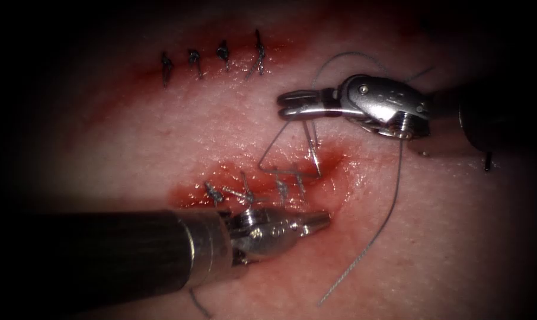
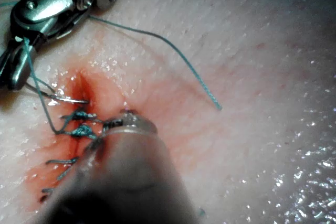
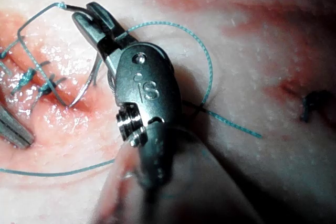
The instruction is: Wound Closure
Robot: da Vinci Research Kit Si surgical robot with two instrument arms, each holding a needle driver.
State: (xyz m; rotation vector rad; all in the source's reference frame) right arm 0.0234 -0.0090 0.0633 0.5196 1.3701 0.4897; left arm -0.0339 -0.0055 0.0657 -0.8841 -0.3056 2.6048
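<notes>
The cut (image 1: 262, 181) in the tissue (image 1: 434, 237) carries several stitches (image 1: 280, 188) and red fluid. My right tool (image 1: 283, 104) is above the cut's right end, its jaws shut on the curved needle (image 1: 313, 148) close to its thread end. The needle hangs down, its tip at the wound's right end; whether it is in the tissue I cannot tell. In the right wrist view the right tool (image 3: 86, 14) grips the needle (image 3: 94, 74). The thread (image 1: 393, 201) loops round the right tool and trails down the right side. My left tool (image 1: 325, 218) lies shut and holds nothing, just below the cut.
A second row of dark stitches (image 1: 224, 56) sits on the tissue at the upper left. The thread's loose end (image 1: 328, 296) lies on the tissue below the left tool's tip. The left shaft (image 1: 102, 255) crosses the lower left.
</notes>
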